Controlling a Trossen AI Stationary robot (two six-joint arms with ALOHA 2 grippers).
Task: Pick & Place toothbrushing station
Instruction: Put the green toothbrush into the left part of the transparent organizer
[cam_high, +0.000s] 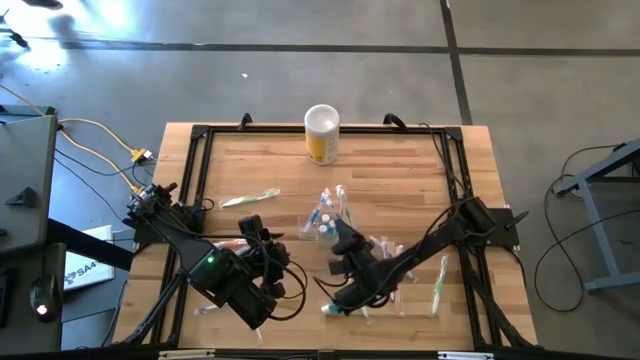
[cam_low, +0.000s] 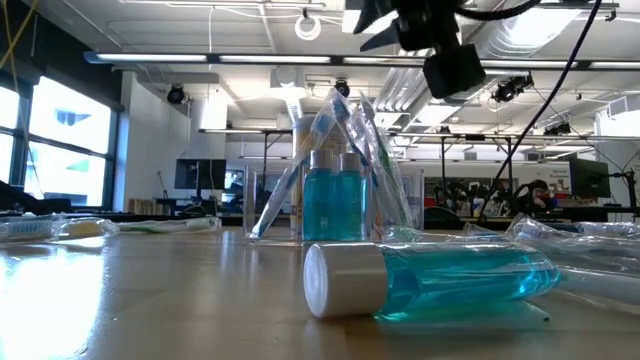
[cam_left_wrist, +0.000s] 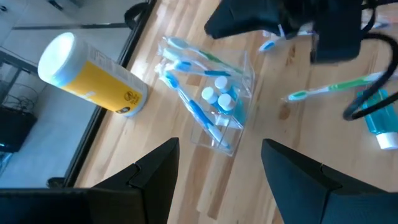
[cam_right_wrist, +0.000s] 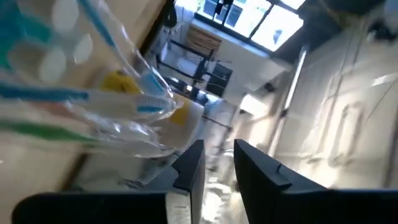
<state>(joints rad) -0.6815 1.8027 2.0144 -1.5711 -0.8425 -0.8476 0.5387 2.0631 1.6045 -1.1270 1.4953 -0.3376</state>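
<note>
The right gripper (cam_right_wrist: 214, 165) has its two dark fingers (cam_right_wrist: 186, 174) nearly together, a narrow gap between them. Close ahead sits the clear holder (cam_right_wrist: 118, 118) with blue-bristled toothbrushes (cam_right_wrist: 93, 96); behind it shows a yellow canister (cam_right_wrist: 118, 81).

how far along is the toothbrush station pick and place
Partly stocked: the clear holder already carries brushes and teal tubes. In hand: nothing visibly gripped; the right gripper is beside the holder, the left gripper open nearby. Left: several toothbrushes and a lying tube.

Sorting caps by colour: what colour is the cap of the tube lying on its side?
White, on the teal tube; the low view shows it best.
</note>
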